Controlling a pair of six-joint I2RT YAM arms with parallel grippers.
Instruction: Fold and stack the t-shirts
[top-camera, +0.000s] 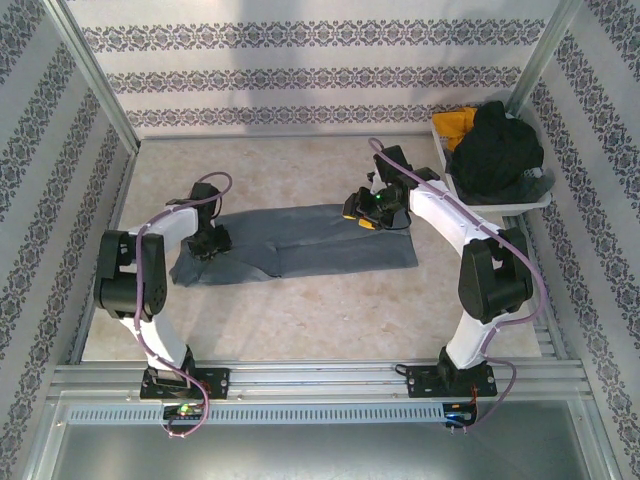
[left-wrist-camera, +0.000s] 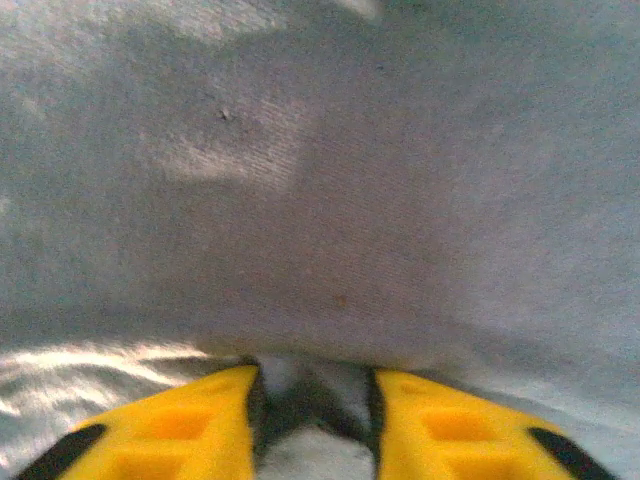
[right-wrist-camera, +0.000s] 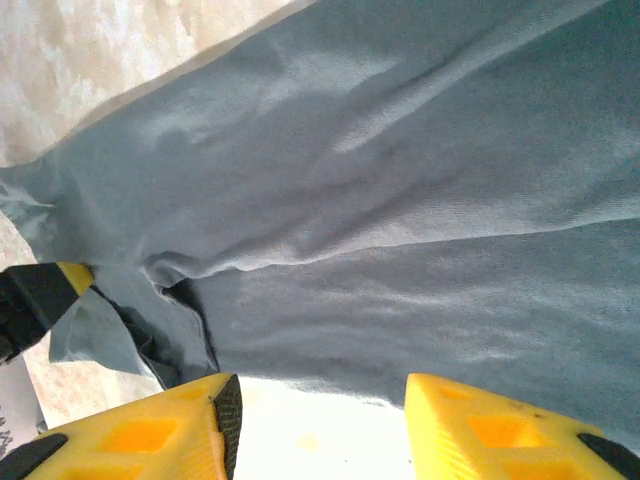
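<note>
A grey-blue t-shirt (top-camera: 300, 240) lies flat across the middle of the table, folded into a long band. My left gripper (top-camera: 210, 240) rests on its left end. In the left wrist view the yellow fingers (left-wrist-camera: 200, 425) stand close together with a pinch of grey cloth (left-wrist-camera: 320, 200) bunched between them, so the left gripper (left-wrist-camera: 312, 385) is closing on the shirt. My right gripper (top-camera: 365, 210) hovers at the shirt's far right edge. In the right wrist view it (right-wrist-camera: 320, 400) is open, with bare bright table between its fingers and the shirt's hem (right-wrist-camera: 400, 300) just ahead.
A white tray (top-camera: 500, 203) at the back right holds a black garment (top-camera: 495, 150) and a yellow one (top-camera: 455, 125). Patterned walls enclose the table on three sides. Bare tabletop (top-camera: 300, 320) lies between the shirt and the arm bases.
</note>
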